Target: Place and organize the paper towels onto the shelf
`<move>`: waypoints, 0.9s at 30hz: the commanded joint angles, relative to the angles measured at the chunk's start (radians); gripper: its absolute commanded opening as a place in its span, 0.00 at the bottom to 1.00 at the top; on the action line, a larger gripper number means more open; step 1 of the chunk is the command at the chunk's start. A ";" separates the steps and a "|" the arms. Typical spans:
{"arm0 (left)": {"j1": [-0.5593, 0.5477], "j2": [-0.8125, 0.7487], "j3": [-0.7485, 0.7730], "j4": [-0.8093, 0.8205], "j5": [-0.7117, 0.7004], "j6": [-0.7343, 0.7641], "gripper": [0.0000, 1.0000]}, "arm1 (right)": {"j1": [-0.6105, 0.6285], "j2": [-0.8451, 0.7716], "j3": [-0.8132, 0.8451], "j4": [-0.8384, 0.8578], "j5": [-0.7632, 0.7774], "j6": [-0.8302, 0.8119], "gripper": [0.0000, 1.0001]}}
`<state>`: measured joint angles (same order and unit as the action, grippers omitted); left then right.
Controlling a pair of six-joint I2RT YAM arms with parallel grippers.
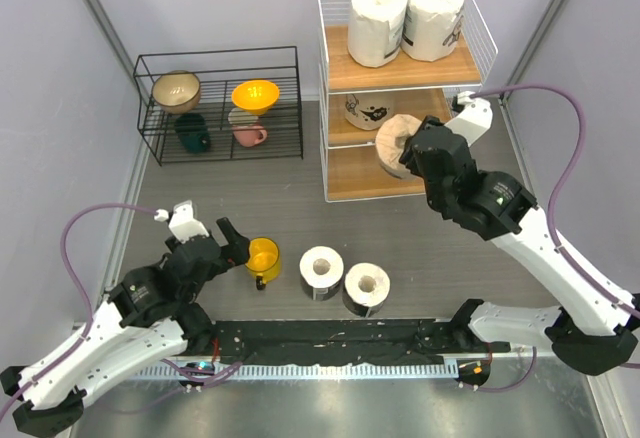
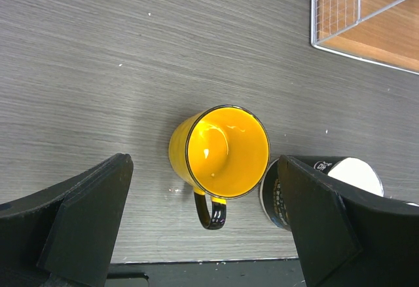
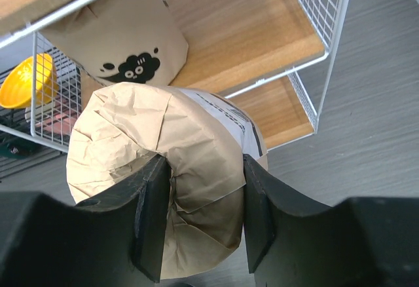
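1. The left gripper (image 1: 240, 248) hovers low at the near left of the table (image 1: 450, 258). Its jaws are spread wide on either side of a yellow cup (image 1: 263, 256) and grip nothing.
2. Just right of the cup, two paper towels stand on end, touching each other: a white-topped roll (image 1: 321, 271) and a beige-topped roll (image 1: 366, 287), both in dark printed wrappers.
3. Farther back on the right, the right gripper (image 1: 420, 155) is clamped on a beige-brown roll (image 1: 393, 144), its fingers (image 3: 152, 221) pressing into the crumpled paper. The roll sits at the open front of the shelf (image 1: 400, 76), by the lower tiers; whether it rests on a board cannot be told.
4. On the middle tier behind it stands a beige roll with a black print (image 1: 368, 110).
5. Two white rolls (image 1: 377, 23) stand side by side on the top tier.
6. At the far left is a black wire rack (image 1: 218, 52) holding bowls.
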<state>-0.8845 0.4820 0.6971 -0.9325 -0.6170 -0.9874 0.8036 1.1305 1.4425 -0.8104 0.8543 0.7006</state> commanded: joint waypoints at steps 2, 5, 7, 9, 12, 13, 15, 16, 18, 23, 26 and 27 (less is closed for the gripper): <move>-0.005 -0.020 0.028 0.001 -0.021 -0.004 1.00 | -0.056 0.009 0.067 0.092 -0.038 -0.085 0.31; -0.004 -0.029 0.027 -0.006 -0.026 -0.007 1.00 | -0.087 0.018 0.065 0.103 -0.072 -0.096 0.31; -0.004 -0.033 0.027 -0.008 -0.026 -0.007 1.00 | -0.125 0.023 0.061 0.117 -0.087 -0.105 0.31; -0.005 -0.033 0.028 -0.008 -0.024 -0.005 1.00 | -0.165 0.026 0.061 0.123 -0.116 -0.108 0.31; -0.005 -0.033 0.028 -0.009 -0.026 -0.007 1.00 | -0.207 0.026 0.061 0.140 -0.162 -0.116 0.31; -0.005 -0.031 0.028 -0.009 -0.024 -0.007 1.00 | -0.230 0.026 0.061 0.148 -0.172 -0.118 0.31; -0.005 -0.029 0.030 -0.008 -0.023 -0.007 1.00 | -0.251 0.029 0.068 0.152 -0.202 -0.118 0.31; -0.005 -0.029 0.030 -0.009 -0.023 -0.007 1.00 | -0.268 0.031 0.071 0.155 -0.213 -0.119 0.31; -0.005 -0.033 0.030 -0.014 -0.024 -0.007 1.00 | -0.282 0.038 0.078 0.158 -0.239 -0.121 0.31; -0.005 -0.048 0.030 -0.025 -0.026 -0.011 1.00 | -0.320 0.064 0.087 0.175 -0.277 -0.124 0.31; -0.005 -0.052 0.031 -0.031 -0.030 -0.013 1.00 | -0.340 0.077 0.098 0.186 -0.296 -0.127 0.31; -0.005 -0.052 0.031 -0.034 -0.032 -0.014 1.00 | -0.345 0.083 0.105 0.188 -0.301 -0.125 0.31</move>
<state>-0.8845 0.4412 0.6971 -0.9558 -0.6201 -0.9894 0.4808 1.2076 1.4837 -0.7090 0.5934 0.5884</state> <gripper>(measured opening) 0.996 0.472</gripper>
